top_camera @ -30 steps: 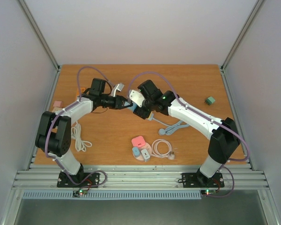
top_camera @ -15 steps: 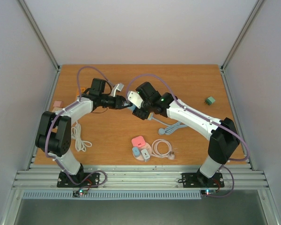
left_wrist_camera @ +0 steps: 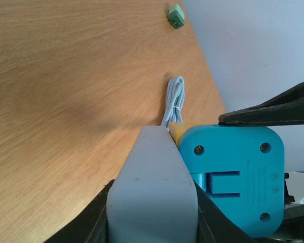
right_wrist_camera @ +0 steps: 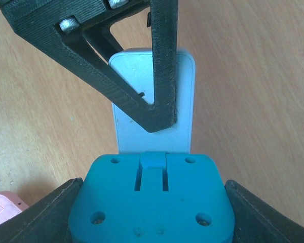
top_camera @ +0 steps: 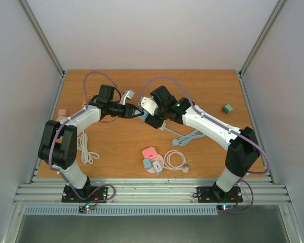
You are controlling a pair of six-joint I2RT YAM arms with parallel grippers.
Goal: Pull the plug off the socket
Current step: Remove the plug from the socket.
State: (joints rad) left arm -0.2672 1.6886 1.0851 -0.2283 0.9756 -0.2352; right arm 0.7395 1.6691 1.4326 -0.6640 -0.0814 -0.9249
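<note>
At mid-table both arms meet, my left gripper (top_camera: 134, 112) and my right gripper (top_camera: 147, 113) tip to tip. In the left wrist view my left gripper (left_wrist_camera: 152, 225) is shut on the pale grey plug (left_wrist_camera: 152, 187), one black finger on each side. The blue socket (left_wrist_camera: 235, 177), a block with screw holes, sits against the plug's right side. In the right wrist view my right gripper (right_wrist_camera: 152, 212) is shut on this blue socket (right_wrist_camera: 152, 202), and the grey plug (right_wrist_camera: 185, 101) reaches away from it under the left gripper's black fingers (right_wrist_camera: 162, 76). Both are off the table.
A small green block (top_camera: 227, 108) lies at the far right. A grey cable (top_camera: 187, 137) trails under the right arm. In front lie a pink box (top_camera: 151, 152), small adapters (top_camera: 153, 164) and a coiled pink cable (top_camera: 176, 160). A white cable (top_camera: 86, 147) lies left.
The right gripper nudged slightly left with the socket, then came back. Both grips look the same, and plug and socket still sit together.
</note>
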